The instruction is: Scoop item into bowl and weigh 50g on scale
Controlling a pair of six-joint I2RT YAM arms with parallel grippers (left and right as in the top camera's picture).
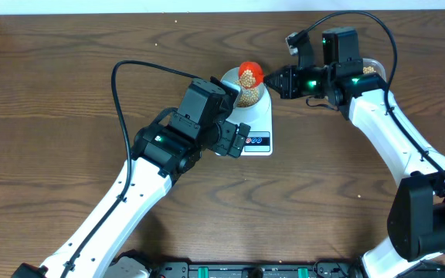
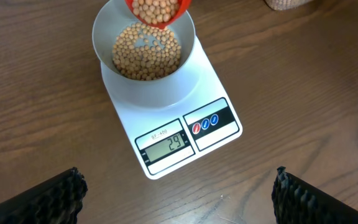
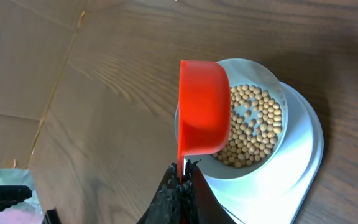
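The white scale (image 2: 166, 134) stands on the wooden table with the pale bowl (image 2: 143, 56) on it; its display reads 29. Tan beans (image 2: 146, 50) cover the bowl's bottom. My right gripper (image 3: 182, 180) is shut on the handle of an orange-red scoop (image 3: 202, 106), tipped over the bowl's rim with beans in it (image 2: 157, 9). In the overhead view the scoop (image 1: 250, 74) hangs over the bowl (image 1: 246, 94) on the scale (image 1: 255, 127), with the right gripper (image 1: 280, 80) to its right. My left gripper (image 2: 179, 193) is open and empty, high above the scale's left edge.
A clear container with beans (image 1: 371, 69) stands at the back right behind the right arm; its edge shows in the left wrist view (image 2: 288, 4). A pale sheet (image 3: 17, 68) lies on the table's far side.
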